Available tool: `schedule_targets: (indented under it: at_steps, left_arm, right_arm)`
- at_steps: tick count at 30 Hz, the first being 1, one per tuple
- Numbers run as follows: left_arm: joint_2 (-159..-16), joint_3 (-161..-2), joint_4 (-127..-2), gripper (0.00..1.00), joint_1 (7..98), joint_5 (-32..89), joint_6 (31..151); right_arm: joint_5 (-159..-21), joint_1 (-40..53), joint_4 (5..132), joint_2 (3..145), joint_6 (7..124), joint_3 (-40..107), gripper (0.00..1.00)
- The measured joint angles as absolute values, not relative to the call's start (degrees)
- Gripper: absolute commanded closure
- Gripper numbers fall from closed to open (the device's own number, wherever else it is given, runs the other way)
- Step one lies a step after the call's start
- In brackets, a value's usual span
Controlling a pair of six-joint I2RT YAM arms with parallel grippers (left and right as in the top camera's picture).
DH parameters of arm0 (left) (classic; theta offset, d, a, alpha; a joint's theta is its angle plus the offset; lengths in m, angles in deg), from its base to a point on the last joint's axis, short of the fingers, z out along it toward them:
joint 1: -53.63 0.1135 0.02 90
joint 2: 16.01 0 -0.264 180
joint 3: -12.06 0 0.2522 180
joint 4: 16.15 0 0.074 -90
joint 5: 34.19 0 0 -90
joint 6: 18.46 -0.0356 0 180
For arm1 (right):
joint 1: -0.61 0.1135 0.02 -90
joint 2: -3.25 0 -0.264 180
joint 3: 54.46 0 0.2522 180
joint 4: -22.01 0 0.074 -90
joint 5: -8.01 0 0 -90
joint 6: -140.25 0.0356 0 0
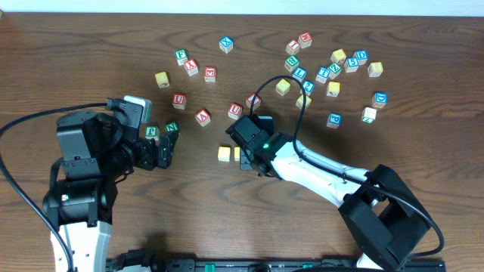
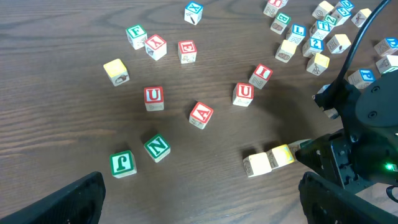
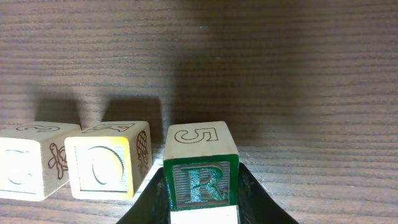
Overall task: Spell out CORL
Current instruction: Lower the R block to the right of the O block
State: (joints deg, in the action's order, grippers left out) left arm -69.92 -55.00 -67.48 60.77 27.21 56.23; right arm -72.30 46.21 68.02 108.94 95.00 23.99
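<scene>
The right pincer (image 3: 200, 202) is closed on the R cube (image 3: 200, 179), one dark finger pressed to each side of it, so the jaws stand only as wide as the cube. The cube sits upright: its front face has a green frame and a green R, and its top face carries an outlined 5. Whether its underside rests on the bench (image 3: 280, 74) cannot be told from the wrist view.

Just to its left, with a narrow gap between them, stands the O cube (image 3: 102, 168), yellow-fronted with a pale ring. Just off that one's left side is the C cube (image 3: 25, 169), its letter faint and its left edge cut by the frame. The three stand in one row (roughly level with each other).

From overhead, the right arm (image 1: 325, 170) reaches from the lower right diagonally up to the bench's middle, wrist low, a black cable (image 1: 291, 94) looping over it.

The left pincer (image 2: 202, 182) is spread wide and holds nothing, hovering high at the left. The left arm (image 1: 83, 162) is folded near the left edge, pointing right.

Ahead of it lie green-lettered cubes (image 2: 157, 147) and, further on, red-lettered cubes (image 2: 201, 114). In the far right cluster sits a blue-framed cube that reads as the L cube (image 2: 299, 30), well apart from the row
</scene>
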Motion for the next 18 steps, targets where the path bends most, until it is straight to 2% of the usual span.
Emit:
schedule_targets:
  at_steps: [18]
  left_arm:
    - [-69.9,-55.0,-67.5,0.02,60.8,27.2,56.2]
  right_arm:
    - [-72.6,45.8,71.2,108.9,95.3,24.6,0.81]
